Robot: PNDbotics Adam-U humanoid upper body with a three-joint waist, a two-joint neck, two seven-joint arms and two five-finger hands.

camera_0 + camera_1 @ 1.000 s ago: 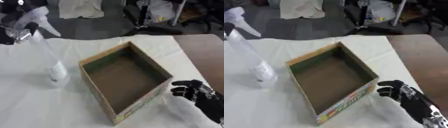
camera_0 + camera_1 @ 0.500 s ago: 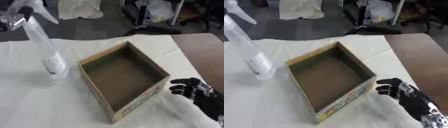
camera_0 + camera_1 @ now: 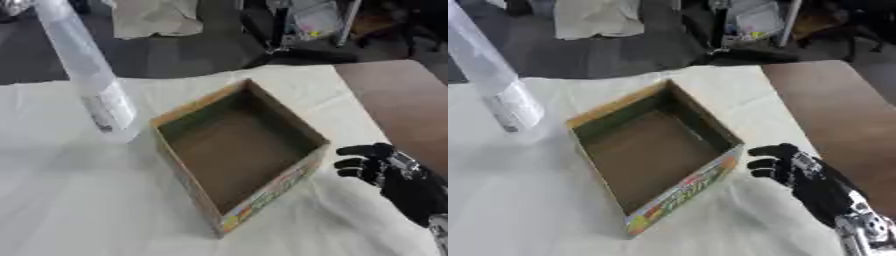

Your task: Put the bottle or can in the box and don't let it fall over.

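One clear bottle (image 3: 87, 75) is in play, tilted with its top toward the upper left and its base just off or barely above the white cloth (image 3: 79, 200), left of the open cardboard box (image 3: 236, 150) and apart from its near wall. The left hand (image 3: 13, 6) shows only as a dark shape at the top left corner, at the bottle's neck; whether its fingers are closed round the neck cannot be told from these views. Judgement: the step in hand is carrying the bottle across to the box. To do it well, the bottle should be brought upright before it goes over the box's left rim, raised enough for its base to pass the wall, then lowered straight onto the flat brown floor near the middle, and released only once the base sits level; a tall narrow bottle set down while leaning would likely topple. The right hand (image 3: 785, 165) rests on the cloth just right of the box, fingers extended, holding nothing, its forearm running to the lower right corner.
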